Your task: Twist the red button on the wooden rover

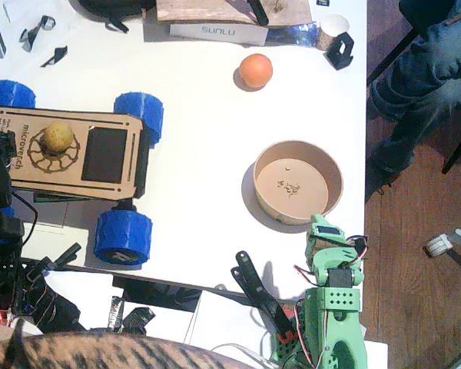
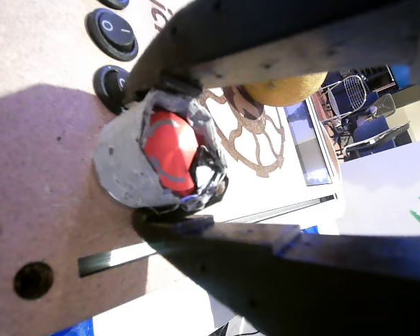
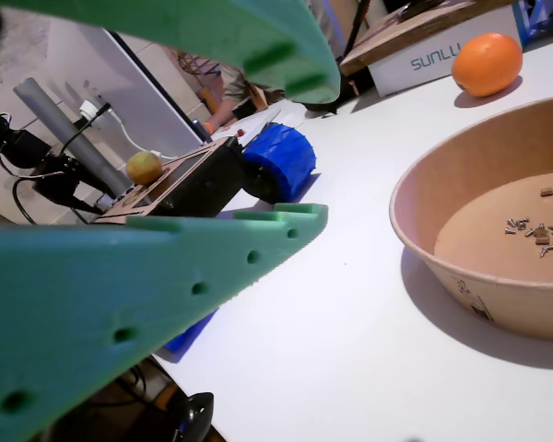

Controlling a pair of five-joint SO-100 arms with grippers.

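Black left gripper (image 2: 189,175), wrist view: dark jaws close above and below the small round red button (image 2: 169,158) with its silvery foil-like rim; contact appears made, so I judge it clamped on the button.
Button position: on the flat light plywood rover (image 2: 49,203), beside two black round rocker switches (image 2: 112,31).
Green right gripper (image 3: 258,138), wrist view: jaws parted wide, holding nothing, near the round tan bowl (image 3: 461,276).
Fixed view, count: one rover (image 1: 69,146), three blue ribbed wheels visible, one yellowish fruit (image 1: 58,136) on deck, one orange (image 1: 255,70), one bowl (image 1: 263,192).
Left arm (image 1: 0,231): at the rover's left end.
Progress: grip apparently achieved; twist not confirmed.
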